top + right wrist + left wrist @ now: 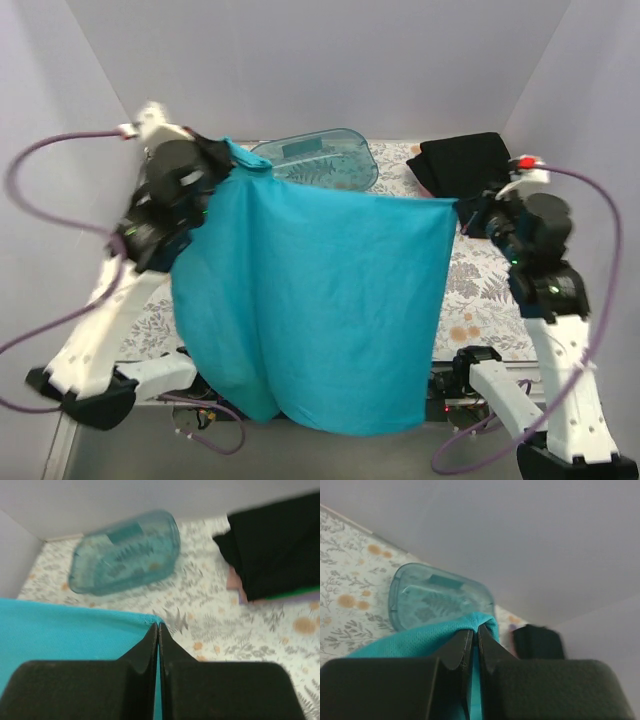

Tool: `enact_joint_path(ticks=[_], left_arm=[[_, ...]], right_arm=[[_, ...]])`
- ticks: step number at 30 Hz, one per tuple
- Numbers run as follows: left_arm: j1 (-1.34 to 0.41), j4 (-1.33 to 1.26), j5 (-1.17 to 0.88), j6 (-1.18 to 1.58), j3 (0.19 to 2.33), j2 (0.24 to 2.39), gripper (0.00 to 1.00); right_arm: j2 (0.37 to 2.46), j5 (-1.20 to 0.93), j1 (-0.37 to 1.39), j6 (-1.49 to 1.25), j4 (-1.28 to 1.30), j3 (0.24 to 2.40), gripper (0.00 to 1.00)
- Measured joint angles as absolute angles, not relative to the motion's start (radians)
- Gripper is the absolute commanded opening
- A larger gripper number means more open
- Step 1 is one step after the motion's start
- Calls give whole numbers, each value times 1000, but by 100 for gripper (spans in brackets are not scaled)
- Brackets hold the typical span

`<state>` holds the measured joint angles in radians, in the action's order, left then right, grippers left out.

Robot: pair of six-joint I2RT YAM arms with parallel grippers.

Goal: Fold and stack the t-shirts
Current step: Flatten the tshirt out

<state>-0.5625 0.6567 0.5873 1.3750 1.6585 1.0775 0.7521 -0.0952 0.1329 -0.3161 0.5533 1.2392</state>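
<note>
I've got the teal t-shirt pinched at its top corners, left jaws and right jaws both clamped on it, held up over the bench so it hangs flat for folding; folded black t-shirt sits far right

table: light top with a grey leaf and orange flower print, walls on left, back and right. two things sit directly on it, both at the far edge. translucent teal tub at far centre, print visible through it. stack of folded t-shirts in the far-right corner, apart from the tub: black one on top, pinkish edge and green edge showing underneath. middle of the surface is hidden in the top view.
</note>
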Motion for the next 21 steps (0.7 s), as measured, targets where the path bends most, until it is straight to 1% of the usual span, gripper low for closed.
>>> enact_joint_path(ticks=[2,4,6,8,10,12,15,18,21], left_arm=[[-517,571,565,1348,1505,1173,0],[-437,489,459,1326,1371,1314,0],[-355,416,374,1311,1293,1466,0],[-279,363,281,1295,1257,1639,0],[-233,328,204,1275,1277,1787,0],[-207,305,134,1250,1343,1940,0],[-202,270,57,1223,1428,2074,0],[-207,246,9,1209,1468,2116,0],[-208,231,-9,1207,1479,2113,0]], right_arm=[[771,-74,133,-324,514,1068,1],[813,-53,133,-335,448,899,1],[874,-38,132,-341,376,774,1],[959,-20,132,-343,303,709,1],[1079,-13,132,-342,203,691,1],[1200,-9,132,-336,111,700,1],[1377,-5,130,-321,28,757,1],[1481,-2,128,-300,-9,822,1],[1528,-2,126,-280,-40,875,1]])
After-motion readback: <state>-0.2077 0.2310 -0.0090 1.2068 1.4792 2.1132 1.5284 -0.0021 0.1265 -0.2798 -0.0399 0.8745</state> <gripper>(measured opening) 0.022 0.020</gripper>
